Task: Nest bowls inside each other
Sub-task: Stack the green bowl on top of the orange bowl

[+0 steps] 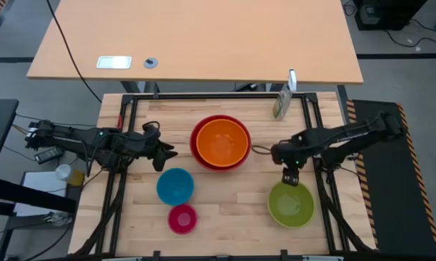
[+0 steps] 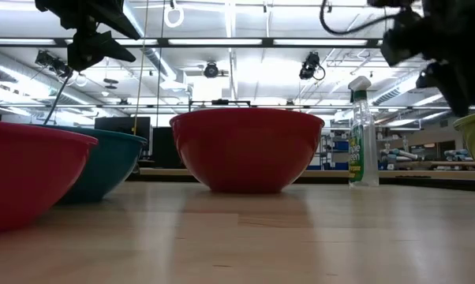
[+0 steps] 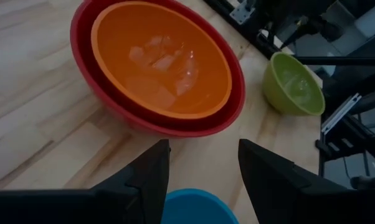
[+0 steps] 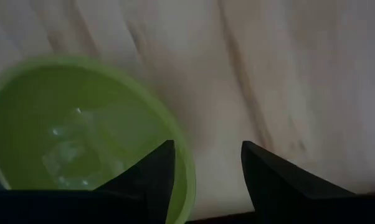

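The orange bowl (image 1: pixel 221 139) sits nested in the red bowl (image 1: pixel 198 154) at the table's middle. The blue bowl (image 1: pixel 175 185) and the magenta bowl (image 1: pixel 182 218) stand on their bases nearer the front, and the green bowl (image 1: pixel 291 205) stands at the right. My left gripper (image 1: pixel 167 154) hangs open, left of the red bowl (image 3: pixel 88 68) and above the blue bowl (image 3: pixel 197 208). My right gripper (image 4: pixel 206 174) is open and points down over the green bowl's far rim (image 4: pixel 181 146), one finger above the inside and one above the outside, clear of it.
A spray bottle (image 1: pixel 281 101) stands at the far right of the wooden top. Black frame rails (image 1: pixel 124 116) run along the table's sides and back. Bare wood lies between the red bowl and the green bowl.
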You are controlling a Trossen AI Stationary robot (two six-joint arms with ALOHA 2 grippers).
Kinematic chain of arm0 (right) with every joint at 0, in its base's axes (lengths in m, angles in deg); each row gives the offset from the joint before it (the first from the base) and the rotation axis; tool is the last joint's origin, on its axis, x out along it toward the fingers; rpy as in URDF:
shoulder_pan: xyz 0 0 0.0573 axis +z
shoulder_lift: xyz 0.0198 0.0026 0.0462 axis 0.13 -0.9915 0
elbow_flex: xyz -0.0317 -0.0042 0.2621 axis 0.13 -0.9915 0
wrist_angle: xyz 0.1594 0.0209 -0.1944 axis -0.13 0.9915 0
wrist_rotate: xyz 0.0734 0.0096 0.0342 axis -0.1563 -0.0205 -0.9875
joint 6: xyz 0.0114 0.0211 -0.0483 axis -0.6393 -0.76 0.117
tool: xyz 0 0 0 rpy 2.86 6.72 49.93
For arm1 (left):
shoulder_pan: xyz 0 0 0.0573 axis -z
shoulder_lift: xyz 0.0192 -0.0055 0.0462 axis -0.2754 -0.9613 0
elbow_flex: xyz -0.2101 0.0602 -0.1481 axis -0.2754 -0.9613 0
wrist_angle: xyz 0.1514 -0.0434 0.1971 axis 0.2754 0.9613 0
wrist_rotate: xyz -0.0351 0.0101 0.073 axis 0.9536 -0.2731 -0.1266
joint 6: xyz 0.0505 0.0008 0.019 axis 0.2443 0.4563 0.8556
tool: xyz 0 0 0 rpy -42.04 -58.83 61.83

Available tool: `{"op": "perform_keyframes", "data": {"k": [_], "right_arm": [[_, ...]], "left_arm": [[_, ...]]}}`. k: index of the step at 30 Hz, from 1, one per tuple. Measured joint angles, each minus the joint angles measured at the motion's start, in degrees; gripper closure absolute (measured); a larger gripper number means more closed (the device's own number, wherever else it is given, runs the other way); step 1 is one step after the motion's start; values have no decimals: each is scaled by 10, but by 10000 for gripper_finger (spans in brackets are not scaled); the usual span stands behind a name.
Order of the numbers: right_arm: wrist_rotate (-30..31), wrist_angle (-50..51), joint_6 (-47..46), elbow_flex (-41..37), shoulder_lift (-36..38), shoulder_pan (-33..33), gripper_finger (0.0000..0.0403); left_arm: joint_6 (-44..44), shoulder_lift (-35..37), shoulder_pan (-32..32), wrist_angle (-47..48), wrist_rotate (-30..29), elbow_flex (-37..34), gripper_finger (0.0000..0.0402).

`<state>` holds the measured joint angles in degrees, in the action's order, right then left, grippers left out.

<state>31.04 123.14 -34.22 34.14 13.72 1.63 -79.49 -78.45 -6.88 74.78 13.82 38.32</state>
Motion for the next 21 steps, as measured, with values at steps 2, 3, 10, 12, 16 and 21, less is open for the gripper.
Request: {"op": "perform_keyframes", "data": {"k": [2, 3, 10, 12, 16, 21], "right_arm": [[-9, -9, 0, -12, 1, 11, 207], [-8, -10, 0, -14, 2, 16, 205], [-20, -25, 11, -15, 11, 42, 188], [-21, -33, 14, -24, 11, 50, 187], [-17, -56, 9, -50, 10, 61, 187], [-21, -82, -10, -79, 10, 72, 187]], "left_arm": [[0, 0, 0, 0, 0, 0, 207], [0, 0, 0, -2, 0, 0, 207], [-2, -21, -52, -4, 9, 0, 208], [22, -34, -75, -4, 13, 0, 208], [83, -66, -129, -4, 17, 0, 208], [184, -120, -220, -22, 73, 0, 208]]}}
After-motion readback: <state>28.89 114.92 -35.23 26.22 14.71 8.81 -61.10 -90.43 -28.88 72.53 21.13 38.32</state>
